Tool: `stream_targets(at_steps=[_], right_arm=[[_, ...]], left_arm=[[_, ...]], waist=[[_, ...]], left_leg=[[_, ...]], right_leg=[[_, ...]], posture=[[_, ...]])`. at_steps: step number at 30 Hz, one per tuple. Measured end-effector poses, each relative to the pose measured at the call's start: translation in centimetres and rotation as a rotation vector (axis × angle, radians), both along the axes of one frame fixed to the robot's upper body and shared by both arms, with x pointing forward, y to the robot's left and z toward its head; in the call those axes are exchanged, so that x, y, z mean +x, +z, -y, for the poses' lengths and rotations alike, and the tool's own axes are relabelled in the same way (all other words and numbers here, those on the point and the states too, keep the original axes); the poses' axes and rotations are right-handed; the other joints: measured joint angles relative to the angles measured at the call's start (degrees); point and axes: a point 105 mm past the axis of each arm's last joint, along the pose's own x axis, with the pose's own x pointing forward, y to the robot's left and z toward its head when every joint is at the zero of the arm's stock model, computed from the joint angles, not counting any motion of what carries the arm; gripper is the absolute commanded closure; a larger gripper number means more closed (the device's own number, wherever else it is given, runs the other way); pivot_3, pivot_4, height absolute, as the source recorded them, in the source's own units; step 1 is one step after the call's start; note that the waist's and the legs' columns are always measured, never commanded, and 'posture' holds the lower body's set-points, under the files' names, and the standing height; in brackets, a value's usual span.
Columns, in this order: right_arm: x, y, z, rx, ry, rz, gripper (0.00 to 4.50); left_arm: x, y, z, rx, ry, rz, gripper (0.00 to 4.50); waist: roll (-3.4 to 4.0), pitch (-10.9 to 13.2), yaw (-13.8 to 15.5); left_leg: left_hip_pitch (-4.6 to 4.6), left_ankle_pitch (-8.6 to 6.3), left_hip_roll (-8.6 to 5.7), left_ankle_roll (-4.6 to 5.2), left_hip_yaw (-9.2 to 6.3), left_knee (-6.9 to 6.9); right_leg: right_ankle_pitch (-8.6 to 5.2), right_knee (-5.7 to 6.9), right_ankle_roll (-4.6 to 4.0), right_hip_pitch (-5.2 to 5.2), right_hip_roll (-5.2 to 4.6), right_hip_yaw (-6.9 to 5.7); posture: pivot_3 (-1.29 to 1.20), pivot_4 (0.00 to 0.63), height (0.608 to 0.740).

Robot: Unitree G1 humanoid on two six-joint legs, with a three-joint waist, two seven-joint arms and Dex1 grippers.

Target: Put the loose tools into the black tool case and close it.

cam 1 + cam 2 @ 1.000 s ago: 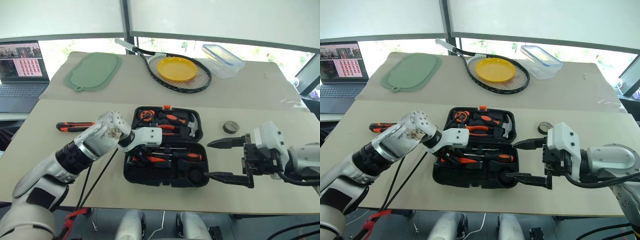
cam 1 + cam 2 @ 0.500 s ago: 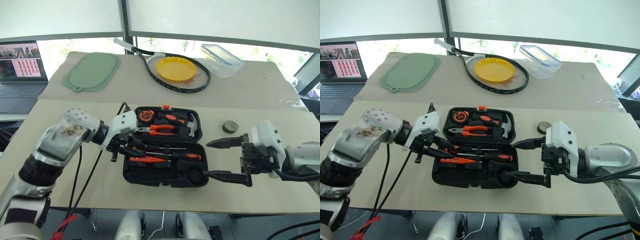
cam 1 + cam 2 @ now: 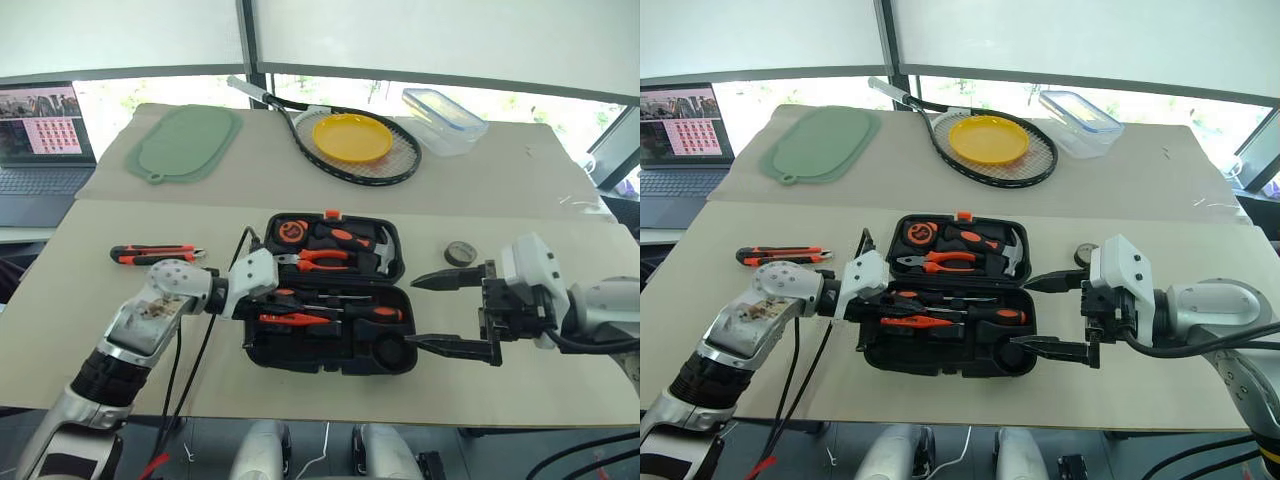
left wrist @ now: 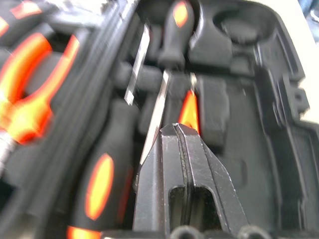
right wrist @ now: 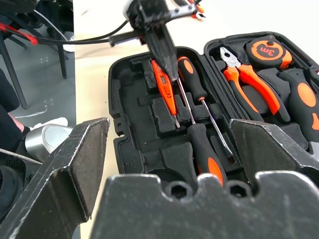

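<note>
On your beige tabletop (image 3: 90, 300) the black moulded tool case (image 3: 330, 345) lies open, with two black-and-orange screwdrivers (image 3: 345, 312) and one slim orange tester pen (image 5: 164, 87) in its near half. One orange-black utility knife (image 3: 155, 254) lies on the table to its left and one small dark tape roll (image 3: 461, 253) to its right. Your left gripper (image 4: 180, 130), fingers pressed together and holding nothing, points into the case over the pen, while your right gripper (image 3: 452, 312) hangs spread wide beside the case's right end.
</note>
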Motion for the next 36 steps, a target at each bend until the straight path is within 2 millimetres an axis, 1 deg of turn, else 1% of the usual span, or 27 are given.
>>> stream_targets(at_steps=[4, 9, 13, 15, 16, 18, 20, 21, 22, 23, 24, 25, 26, 27, 28, 29, 30, 31, 35, 36], right_arm=[[0.3, 0.2, 0.0, 0.004, -0.008, 0.006, 0.0], [0.7, 0.6, -0.1, 0.01, -0.005, 0.018, 0.0], [0.7, 0.4, -0.3, 0.011, 0.005, 0.003, 0.0], [0.7, 0.3, -0.5, 0.01, 0.021, -0.005, 0.0], [0.8, 0.4, -0.6, 0.012, 0.027, -0.003, 0.0], [0.9, 0.4, -0.7, 0.015, 0.036, -0.004, 0.0], [1.0, 0.2, -0.7, 0.017, 0.047, -0.017, 0.0], [1.1, 0.2, -0.8, 0.021, 0.054, -0.02, 0.0], [1.2, 0.3, -0.9, 0.025, 0.056, -0.02, 0.0], [1.3, 0.3, -1.0, 0.028, 0.06, -0.023, 0.0], [1.3, 0.3, -1.1, 0.03, 0.069, -0.027, 0.0], [1.3, 0.3, -1.2, 0.03, 0.079, -0.028, 0.0], [1.3, 0.5, -1.3, 0.031, 0.098, -0.029, 0.0], [1.4, 0.6, -1.3, 0.032, 0.103, -0.031, 0.0], [1.5, 0.6, -1.3, 0.032, 0.11, -0.036, 0.0], [1.6, 0.7, -1.4, 0.031, 0.12, -0.037, 0.0], [1.6, 0.7, -1.5, 0.031, 0.128, -0.042, 0.0], [1.7, 0.7, -1.6, 0.031, 0.138, -0.048, 0.0], [1.7, 0.9, -1.6, 0.027, 0.149, -0.039, 0.0], [1.6, 0.7, -1.6, 0.026, 0.146, -0.044, 0.0]], left_arm=[[0.1, -0.1, 0.1, 0.027, -0.03, 0.065, 4.48], [0.3, 0.0, 0.0, 0.029, -0.015, 0.075, 4.48], [0.7, 0.8, -1.4, 0.011, 0.086, 0.015, 4.48], [0.5, 2.2, -2.5, -0.039, 0.153, -0.027, 4.48], [0.3, 3.2, -3.2, -0.063, 0.183, -0.034, 4.23], [-0.3, 5.0, -5.3, -0.09, 0.268, -0.031, 3.77], [-1.0, 5.6, -7.7, -0.094, 0.379, -0.027, 3.09], [-1.4, 5.3, -9.2, -0.089, 0.445, -0.032, 2.69], [-1.7, 4.9, -10.4, -0.083, 0.5, -0.041, 2.47], [-2.1, 4.4, -11.7, -0.069, 0.56, -0.038, 2.02], [-2.4, 3.7, -13.7, -0.034, 0.636, -0.033, 1.67], [-2.5, 3.3, -14.7, -0.013, 0.666, -0.027, 1.31], [-2.8, 2.7, -17.5, 0.045, 0.743, -0.012, 0.93], [-3.0, 2.5, -19.3, 0.088, 0.793, 0.001, 0.62], [-3.0, 2.4, -21.1, 0.135, 0.826, 0.023, 0.17], [-2.8, 2.6, -22.4, 0.177, 0.842, 0.052, 0.08], [-2.4, 3.0, -22.9, 0.19, 0.834, 0.076, 0.08], [-1.4, 3.9, -23.2, 0.203, 0.807, 0.123, 0.08], [1.9, 6.0, -22.8, 0.25, 0.694, 0.218, 0.08], [3.2, 6.4, -22.5, 0.281, 0.644, 0.234, 0.08]], waist=[[0.02, -0.02, 0.19], [0.04, -0.03, 0.04], [0.04, -0.03, -0.13], [0.03, -0.02, -0.36], [0.03, -0.02, -0.49], [0.03, -0.02, -0.83], [0.04, -0.02, -0.96], [0.04, -0.01, -1.05], [0.05, -0.01, -1.12], [0.04, -0.01, -1.11], [0.04, -0.01, -1.08], [0.04, -0.01, -1.07], [0.05, 0.0, -0.99], [0.05, 0.0, -0.83], [0.05, 0.0, -0.58], [0.06, 0.01, -0.21], [0.06, 0.01, 0.17], [0.08, 0.02, 0.76], [0.04, 0.0, 1.51], [0.01, -0.02, 1.61]], left_leg=[[0.12, 0.0, 0.01, 0.0, 0.0, 0.0], [0.14, 0.0, 0.05, 0.0, 0.0, 0.0], [0.07, 0.0, 0.13, -0.01, 0.0, 0.0], [0.02, 0.01, 0.19, -0.01, 0.01, 0.0], [0.02, 0.01, 0.2, -0.01, 0.02, -0.01], [0.05, 0.01, 0.24, -0.02, 0.02, -0.05], [0.09, 0.01, 0.24, -0.03, 0.05, -0.1], [0.09, 0.01, 0.23, -0.03, 0.06, -0.1], [0.1, 0.01, 0.24, -0.03, 0.08, -0.12], [0.11, 0.01, 0.23, -0.03, 0.07, -0.12], [0.11, 0.01, 0.23, -0.04, 0.08, -0.13], [0.12, 0.02, 0.25, -0.05, 0.09, -0.12], [0.13, 0.03, 0.26, -0.07, 0.11, -0.15], [0.14, 0.03, 0.26, -0.08, 0.11, -0.17], [0.16, 0.03, 0.27, -0.08, 0.12, -0.17], [0.16, 0.03, 0.27, -0.08, 0.15, -0.17], [0.17, 0.03, 0.24, -0.08, 0.14, -0.17], [0.18, 0.03, 0.23, -0.08, 0.15, -0.16], [0.02, 0.04, 0.16, -0.02, 0.38, -0.13], [-0.01, 0.05, 0.06, -0.02, 0.59, -0.1]], right_leg=[[0.01, 0.0, -0.02, 0.12, -0.02, -0.02], [0.02, 0.02, -0.03, 0.12, 0.0, -0.01], [0.02, 0.05, -0.03, 0.03, 0.01, 0.0], [0.02, 0.08, -0.03, -0.05, 0.03, 0.01], [0.02, 0.07, -0.03, -0.06, 0.03, 0.0], [0.01, 0.04, -0.04, -0.05, 0.03, 0.01], [0.01, 0.02, -0.04, -0.04, 0.0, 0.01], [0.01, 0.02, -0.04, -0.04, -0.01, 0.01], [0.01, 0.01, -0.04, -0.04, -0.01, 0.01], [0.01, 0.01, -0.05, -0.04, -0.02, -0.02], [0.01, 0.01, -0.06, -0.04, -0.02, -0.03], [0.02, 0.01, -0.1, -0.05, -0.01, -0.04], [0.03, 0.0, -0.15, -0.08, -0.02, -0.07], [0.02, 0.0, -0.17, -0.07, -0.02, -0.11], [0.01, -0.02, -0.2, -0.08, -0.04, -0.15], [0.0, -0.04, -0.23, -0.11, -0.09, -0.18], [-0.01, -0.05, -0.24, -0.12, -0.14, -0.24], [-0.04, -0.11, -0.31, -0.21, -0.18, -0.32], [0.16, -0.1, -0.19, -0.13, -0.2, -0.29], [0.19, -0.09, -0.18, -0.12, -0.12, -0.3]], posture=[[0.0, 0.15, 0.738], [0.0, 0.15, 0.738], [0.0, 0.15, 0.738], [0.0, 0.15, 0.738], [0.0, 0.15, 0.738], [0.0, 0.15, 0.738], [0.0, 0.15, 0.738], [0.0, 0.15, 0.738], [0.0, 0.15, 0.738], [0.0, 0.15, 0.738], [0.0, 0.15, 0.738], [0.0, 0.15, 0.738], [0.0, 0.15, 0.738], [0.0, 0.15, 0.738], [0.0, 0.15, 0.738], [0.0, 0.15, 0.738], [0.0, 0.15, 0.738], [0.0, 0.15, 0.738], [0.0, 0.15, 0.738], [0.0, 0.15, 0.738]])
